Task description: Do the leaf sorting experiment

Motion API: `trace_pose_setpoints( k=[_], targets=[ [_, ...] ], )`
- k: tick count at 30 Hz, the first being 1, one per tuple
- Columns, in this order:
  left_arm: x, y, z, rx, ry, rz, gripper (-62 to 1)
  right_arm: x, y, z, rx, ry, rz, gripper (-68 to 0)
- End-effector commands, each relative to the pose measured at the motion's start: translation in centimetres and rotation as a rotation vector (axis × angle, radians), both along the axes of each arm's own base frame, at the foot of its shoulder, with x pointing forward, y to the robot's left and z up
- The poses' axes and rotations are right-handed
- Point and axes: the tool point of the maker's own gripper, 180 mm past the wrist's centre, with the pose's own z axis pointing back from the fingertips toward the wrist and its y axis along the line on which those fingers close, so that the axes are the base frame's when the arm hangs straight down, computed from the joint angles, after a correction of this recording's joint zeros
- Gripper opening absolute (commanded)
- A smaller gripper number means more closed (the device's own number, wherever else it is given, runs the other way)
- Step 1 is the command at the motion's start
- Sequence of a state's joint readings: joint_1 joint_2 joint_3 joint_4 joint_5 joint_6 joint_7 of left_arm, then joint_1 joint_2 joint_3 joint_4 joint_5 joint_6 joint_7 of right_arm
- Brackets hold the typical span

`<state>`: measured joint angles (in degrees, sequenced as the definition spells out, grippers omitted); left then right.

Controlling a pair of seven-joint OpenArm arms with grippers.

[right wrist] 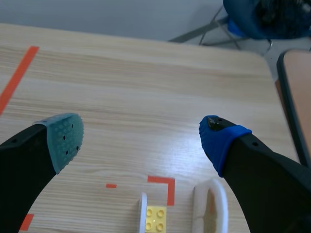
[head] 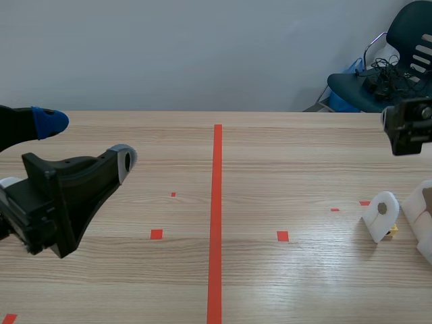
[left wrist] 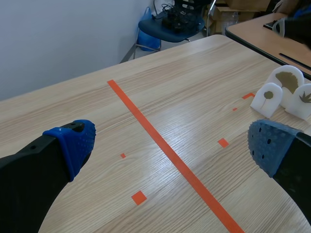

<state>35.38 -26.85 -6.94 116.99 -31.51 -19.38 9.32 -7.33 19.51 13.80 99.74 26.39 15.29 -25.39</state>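
Three white arched leaf stands are grouped at the table's right edge. In the left wrist view, a small stand (left wrist: pixel 267 99) has a brown spot, a taller one (left wrist: pixel 286 83) bears a brown leaf, and a third (left wrist: pixel 303 100) shows a dark fingered leaf. The scene view shows the small stand (head: pixel 381 214) beside a larger one (head: pixel 420 214). My left gripper (head: pixel 88 141) hovers open over the table's left side, far from them. My right gripper (right wrist: pixel 142 140) is open above a yellow brick (right wrist: pixel 156 219) and an arched stand (right wrist: pixel 211 208).
An orange tape line (head: pixel 216 216) runs down the middle of the wooden table. A dark blue chair (head: pixel 378 74) with cables stands beyond the far right corner. A second table (left wrist: pixel 272 34) stands to the right. My right arm (head: pixel 408 128) hangs raised at the right.
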Motion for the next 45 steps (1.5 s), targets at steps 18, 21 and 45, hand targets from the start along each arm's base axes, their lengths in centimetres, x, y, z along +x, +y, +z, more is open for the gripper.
trace_pose_setpoints(
  k=[18, 21, 45],
  targets=[
    [0.1, 0.0, 0.5, -0.014, -0.017, 0.002, 1.4, -9.9, 13.3, 3.9, -0.036, 0.016, 0.437, 0.4],
    [0.1, 0.0, 0.5, -0.014, -0.017, 0.002, 1.4, -10.0, 13.3, 3.7, -0.036, 0.021, 0.435, 0.4],
    [0.1, 0.0, 0.4, -0.014, -0.016, 0.001, 1.4, -10.0, 13.3, 3.7, -0.041, 0.017, 0.434, 0.4]
  ],
)
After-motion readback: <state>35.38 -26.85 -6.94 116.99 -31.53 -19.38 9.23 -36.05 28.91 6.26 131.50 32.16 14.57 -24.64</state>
